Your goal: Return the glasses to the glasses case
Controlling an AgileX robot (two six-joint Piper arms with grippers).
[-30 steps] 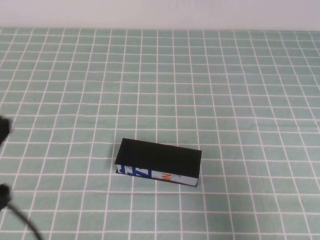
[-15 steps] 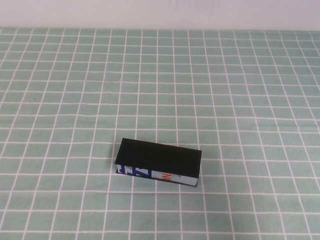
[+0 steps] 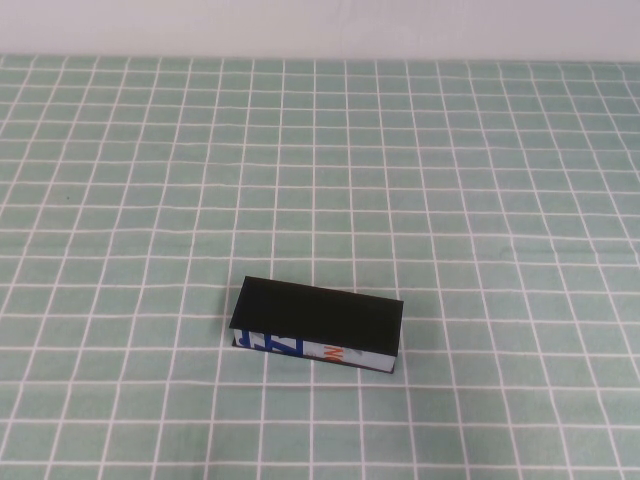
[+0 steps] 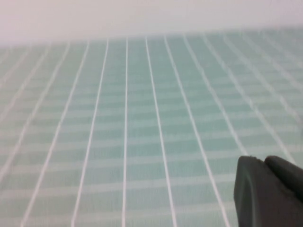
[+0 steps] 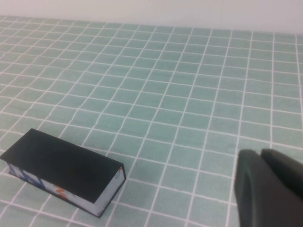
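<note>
The glasses case [image 3: 318, 324] is a black box with its lid shut and a white front edge with blue and orange print, lying at the table's front centre. It also shows in the right wrist view [image 5: 64, 170]. The glasses are not in view anywhere. My left gripper [image 4: 262, 160] shows only in its wrist view, shut and empty, above bare cloth. My right gripper [image 5: 259, 153] is shut and empty, well off to one side of the case. Neither arm shows in the high view.
A green tablecloth with a white grid [image 3: 450, 200] covers the whole table. A pale wall [image 3: 320, 25] runs along the far edge.
The dark parts of my left arm at the high view's left edge one second ago have gone out of view. The case has not moved.
</note>
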